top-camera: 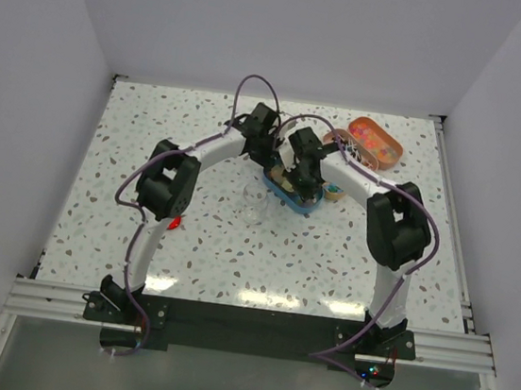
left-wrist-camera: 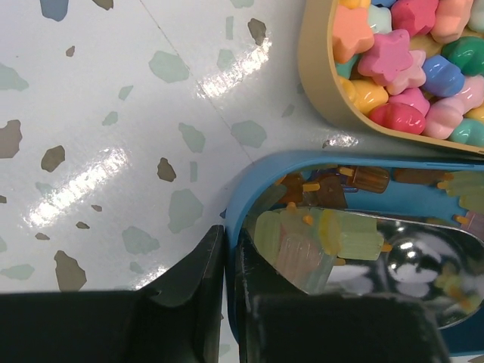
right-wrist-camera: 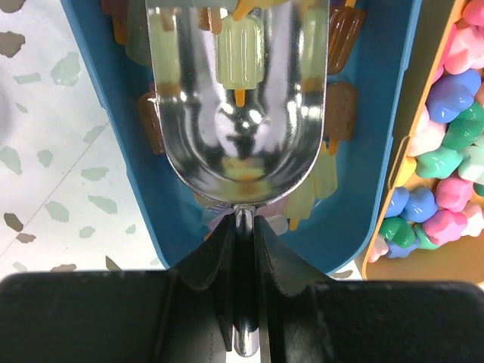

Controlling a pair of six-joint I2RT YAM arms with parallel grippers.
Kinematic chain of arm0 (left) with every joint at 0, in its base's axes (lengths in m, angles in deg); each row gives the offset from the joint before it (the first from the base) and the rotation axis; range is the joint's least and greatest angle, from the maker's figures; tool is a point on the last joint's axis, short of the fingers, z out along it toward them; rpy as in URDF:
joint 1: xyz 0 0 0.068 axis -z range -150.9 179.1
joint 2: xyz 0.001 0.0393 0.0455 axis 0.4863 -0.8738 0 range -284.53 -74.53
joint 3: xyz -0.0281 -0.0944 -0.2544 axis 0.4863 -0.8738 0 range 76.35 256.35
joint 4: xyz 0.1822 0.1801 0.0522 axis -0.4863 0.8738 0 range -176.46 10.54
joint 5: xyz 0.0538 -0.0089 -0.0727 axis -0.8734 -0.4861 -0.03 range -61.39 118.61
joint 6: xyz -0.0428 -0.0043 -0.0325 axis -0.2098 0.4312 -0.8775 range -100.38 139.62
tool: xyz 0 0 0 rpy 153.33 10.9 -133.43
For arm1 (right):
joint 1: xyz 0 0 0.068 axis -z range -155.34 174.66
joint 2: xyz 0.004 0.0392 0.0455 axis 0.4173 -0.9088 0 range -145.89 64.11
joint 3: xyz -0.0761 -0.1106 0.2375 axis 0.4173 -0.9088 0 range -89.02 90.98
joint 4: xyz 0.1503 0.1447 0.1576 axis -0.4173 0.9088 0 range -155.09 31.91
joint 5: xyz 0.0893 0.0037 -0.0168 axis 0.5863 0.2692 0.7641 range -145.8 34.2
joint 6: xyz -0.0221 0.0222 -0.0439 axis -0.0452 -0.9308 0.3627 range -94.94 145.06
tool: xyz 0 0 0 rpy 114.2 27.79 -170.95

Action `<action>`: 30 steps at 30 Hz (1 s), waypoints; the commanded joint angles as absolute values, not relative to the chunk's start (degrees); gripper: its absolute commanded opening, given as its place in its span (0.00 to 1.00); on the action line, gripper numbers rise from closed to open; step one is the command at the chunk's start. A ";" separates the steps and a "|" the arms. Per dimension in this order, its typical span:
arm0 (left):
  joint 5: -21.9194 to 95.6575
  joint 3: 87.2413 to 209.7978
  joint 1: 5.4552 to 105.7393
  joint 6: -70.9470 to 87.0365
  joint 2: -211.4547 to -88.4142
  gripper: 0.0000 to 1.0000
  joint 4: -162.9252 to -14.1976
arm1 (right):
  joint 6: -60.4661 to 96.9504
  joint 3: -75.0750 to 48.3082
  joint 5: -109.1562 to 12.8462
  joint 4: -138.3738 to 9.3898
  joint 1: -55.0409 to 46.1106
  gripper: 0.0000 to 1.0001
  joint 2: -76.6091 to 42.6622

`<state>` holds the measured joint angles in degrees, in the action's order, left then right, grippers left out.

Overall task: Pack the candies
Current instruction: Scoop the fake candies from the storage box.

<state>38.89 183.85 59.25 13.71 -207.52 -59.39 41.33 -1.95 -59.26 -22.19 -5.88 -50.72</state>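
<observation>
Pale-green and brown lolly-shaped candies (right-wrist-camera: 240, 53) just ahead of the right gripper (right-wrist-camera: 242, 231), pastel star-shaped candies (right-wrist-camera: 454, 98) to its right

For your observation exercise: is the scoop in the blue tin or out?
In: the scoop lies on candies between walls of the tin.

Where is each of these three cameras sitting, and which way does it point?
Top external: above and behind, facing down at the table; both arms show.
Left wrist: on left arm, facing down; its fingers pinch the blue tin.
Right wrist: on right arm, facing down; its fingers hold the scoop.
Shared: both wrist views show tin and scoop.
</observation>
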 commanded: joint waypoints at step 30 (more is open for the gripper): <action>44.42 179.37 58.98 3.98 -199.68 0.39 -66.76 | 38.24 -11.67 -57.47 -41.01 -5.57 0.00 -44.26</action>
<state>39.61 180.31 58.81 7.83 -203.41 -63.72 37.09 -10.85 -58.56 -36.40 -5.95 -46.70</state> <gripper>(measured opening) 0.390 0.148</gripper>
